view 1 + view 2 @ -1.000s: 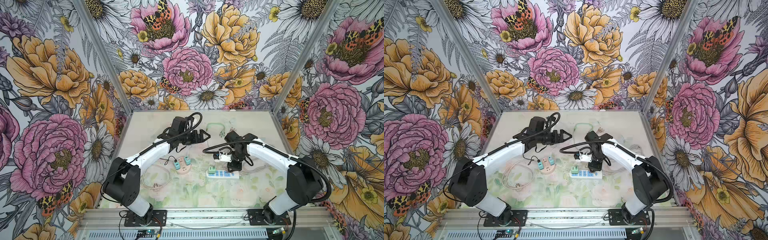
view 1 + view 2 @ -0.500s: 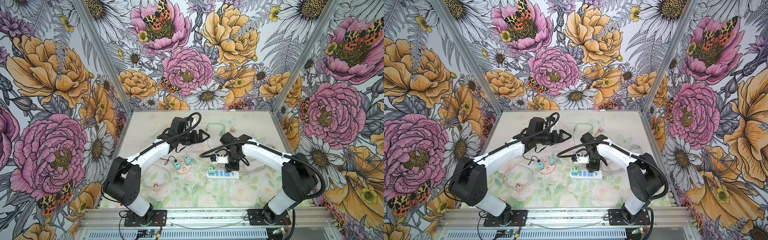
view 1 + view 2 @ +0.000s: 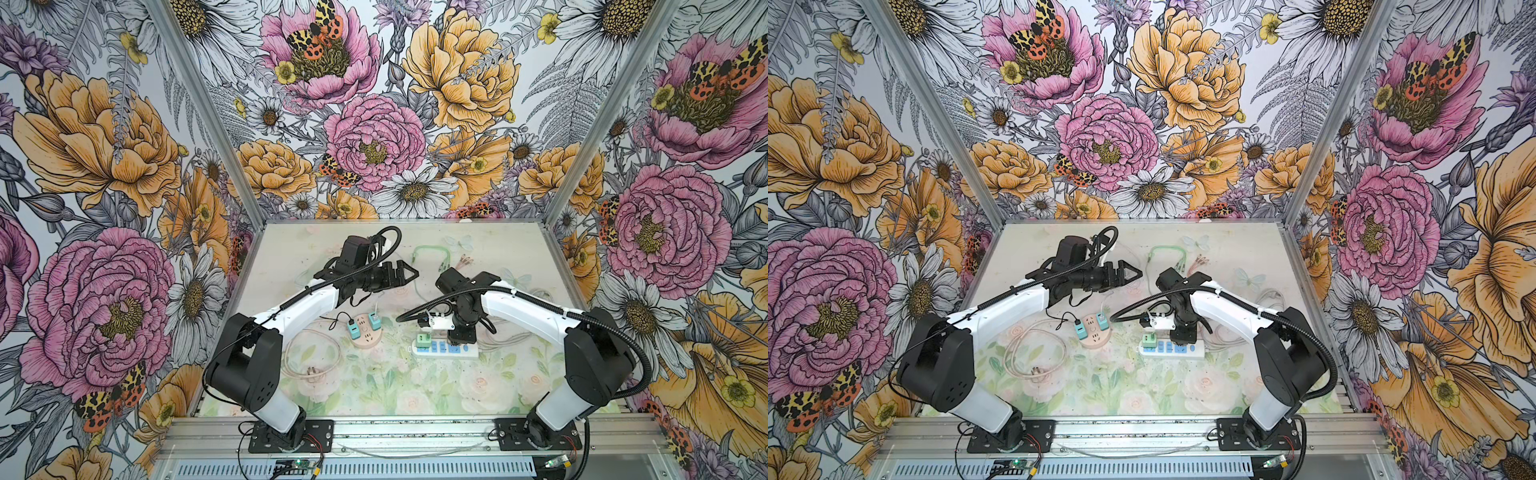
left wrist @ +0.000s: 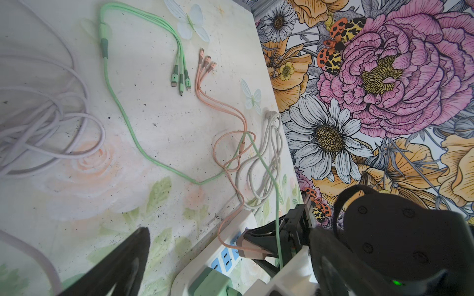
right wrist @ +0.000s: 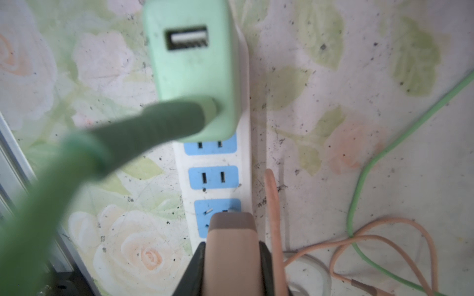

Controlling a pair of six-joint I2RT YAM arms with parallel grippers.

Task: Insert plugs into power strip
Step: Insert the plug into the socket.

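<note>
A white power strip with blue sockets lies at mid-table. A green plug sits in its end socket. My right gripper is shut on the pink-brown plug. That plug's front end sits at the third blue socket from the green plug, and its prongs are mostly hidden. Two teal plugs stand in a round pink strip. My left gripper hovers open and empty behind them.
A coiled pink cord with a flat plug lies at the front left. Green cable ends and pink cable ends lie at the back, beside a white cable bundle and lilac loops. Floral walls enclose three sides.
My right arm has shifted slightly left with the pink-brown plug, staying over the white strip. The left arm has not moved.
</note>
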